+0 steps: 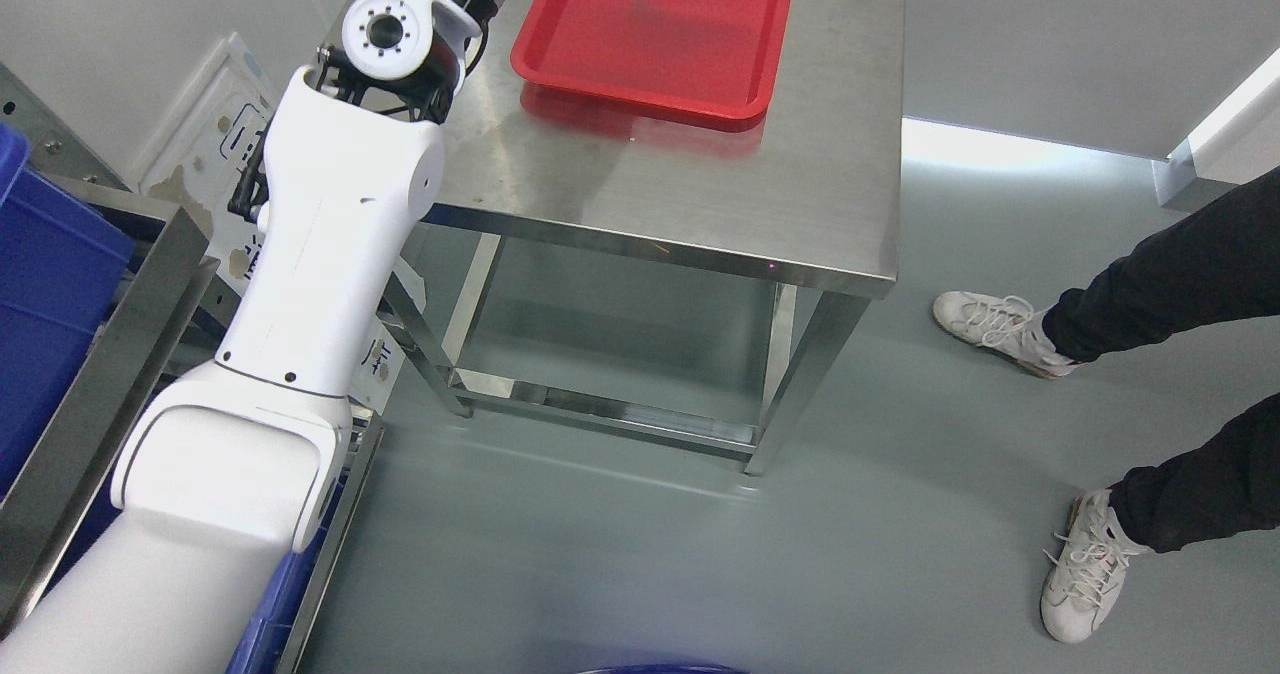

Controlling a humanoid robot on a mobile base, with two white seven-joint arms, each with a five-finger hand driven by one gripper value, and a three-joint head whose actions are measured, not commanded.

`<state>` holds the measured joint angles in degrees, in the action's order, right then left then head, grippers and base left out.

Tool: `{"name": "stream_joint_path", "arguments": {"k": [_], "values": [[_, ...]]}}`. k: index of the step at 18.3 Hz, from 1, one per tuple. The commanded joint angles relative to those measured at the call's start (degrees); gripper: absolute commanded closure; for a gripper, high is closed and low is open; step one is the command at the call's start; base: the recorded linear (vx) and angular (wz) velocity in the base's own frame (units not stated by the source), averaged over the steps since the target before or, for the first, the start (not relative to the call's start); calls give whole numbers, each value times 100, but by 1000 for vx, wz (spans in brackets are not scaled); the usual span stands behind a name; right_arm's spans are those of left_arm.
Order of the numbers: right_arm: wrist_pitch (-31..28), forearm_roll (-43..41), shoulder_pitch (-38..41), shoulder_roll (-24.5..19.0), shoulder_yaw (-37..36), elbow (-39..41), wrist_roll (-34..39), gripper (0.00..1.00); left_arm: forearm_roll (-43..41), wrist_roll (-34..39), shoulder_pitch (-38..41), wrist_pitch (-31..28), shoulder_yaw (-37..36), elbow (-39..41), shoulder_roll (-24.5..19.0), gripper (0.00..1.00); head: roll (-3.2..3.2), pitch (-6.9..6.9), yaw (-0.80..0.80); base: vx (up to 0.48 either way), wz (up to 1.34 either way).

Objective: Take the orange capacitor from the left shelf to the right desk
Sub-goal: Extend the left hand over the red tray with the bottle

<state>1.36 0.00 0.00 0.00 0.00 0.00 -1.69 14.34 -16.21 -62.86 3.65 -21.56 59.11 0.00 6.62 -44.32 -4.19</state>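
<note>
1 steel table [700, 194] fills the upper middle of the view, its bare top shining and its 2 near legs joined by a low rail above the grey floor [640, 554]. 1 white robot arm [300, 284] comes in from the lower left corner and reaches up along the table's left edge; its wrist joint sits over the table's left corner, and the hand beyond it is cut off by the top edge, so I cannot tell whether the fingers are open, closed or gripping anything. No second arm shows. 1 metal shelf frame [120, 354] runs down the left side, with 1 blue bin [50, 284] inside it, partly cut by the picture's edge. 1 red tray [655, 29] lies on the far part of the table top, to the right of the wrist, its rim casting a red reflection on the steel. At the right edge stand 2 legs in black trousers [1180, 284], each ending in 1 white shoe [1000, 329], so 2 shoes in all, well apart from the table. The orange capacitor is nowhere visible: not on the table, not in the tray, and the bin's contents are hidden.
</note>
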Motion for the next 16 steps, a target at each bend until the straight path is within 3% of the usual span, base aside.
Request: {"name": "stream_joint_path", "arguments": {"k": [1, 7, 16], "values": [[5, 26, 114, 100, -70, 100, 2, 0, 7, -190, -614, -374, -874, -1611, -100, 90, 0, 0, 0, 73, 9], [5, 26, 114, 100, -70, 100, 2, 0, -72, -67, -605, -373, -1412, -2270, -100, 89, 0, 0, 0, 29, 0], [-4, 26, 114, 100, -70, 100, 2, 0, 104, -32, -587, -365, -1403, -2861, -100, 86, 0, 0, 0, 0, 0]]}}
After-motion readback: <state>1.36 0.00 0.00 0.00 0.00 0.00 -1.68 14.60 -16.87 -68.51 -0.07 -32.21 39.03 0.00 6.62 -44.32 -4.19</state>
